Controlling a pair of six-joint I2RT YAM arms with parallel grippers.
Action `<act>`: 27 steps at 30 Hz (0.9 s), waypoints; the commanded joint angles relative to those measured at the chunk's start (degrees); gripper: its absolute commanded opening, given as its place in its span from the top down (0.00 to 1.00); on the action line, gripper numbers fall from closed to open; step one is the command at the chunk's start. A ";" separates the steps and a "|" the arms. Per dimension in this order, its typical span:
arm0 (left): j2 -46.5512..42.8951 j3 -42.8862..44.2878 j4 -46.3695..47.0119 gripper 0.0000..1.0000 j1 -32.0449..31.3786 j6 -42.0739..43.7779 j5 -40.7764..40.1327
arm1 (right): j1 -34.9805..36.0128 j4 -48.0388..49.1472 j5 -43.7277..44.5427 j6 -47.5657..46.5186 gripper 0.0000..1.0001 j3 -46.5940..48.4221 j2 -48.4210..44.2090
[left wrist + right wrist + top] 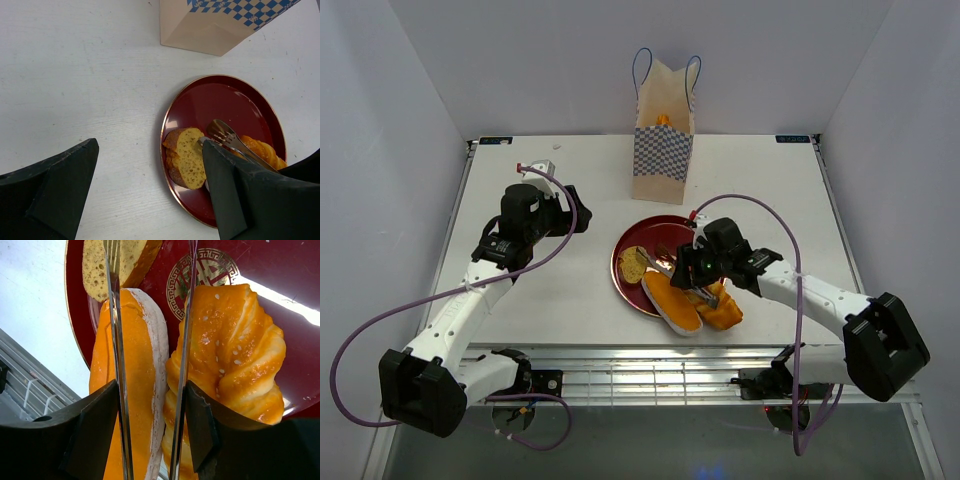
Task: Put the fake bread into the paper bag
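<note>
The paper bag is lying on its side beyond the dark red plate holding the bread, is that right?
No: the paper bag stands upright, as the top external view shows; it is indeed beyond the dark red plate holding the bread.

Bag (pixel 663 150): tan, blue-white checks. Plate (pixel 225 102): dark red, gold emblem. Bread (pixel 235 355): glossy orange; slice (pixel 187 157) tan. Counter (pixel 760 170) white.
</note>
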 commanded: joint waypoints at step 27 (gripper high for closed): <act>-2.73 2.11 -0.10 0.05 -0.10 -0.12 0.29 | 1.07 2.83 -3.41 -0.78 0.53 6.86 5.08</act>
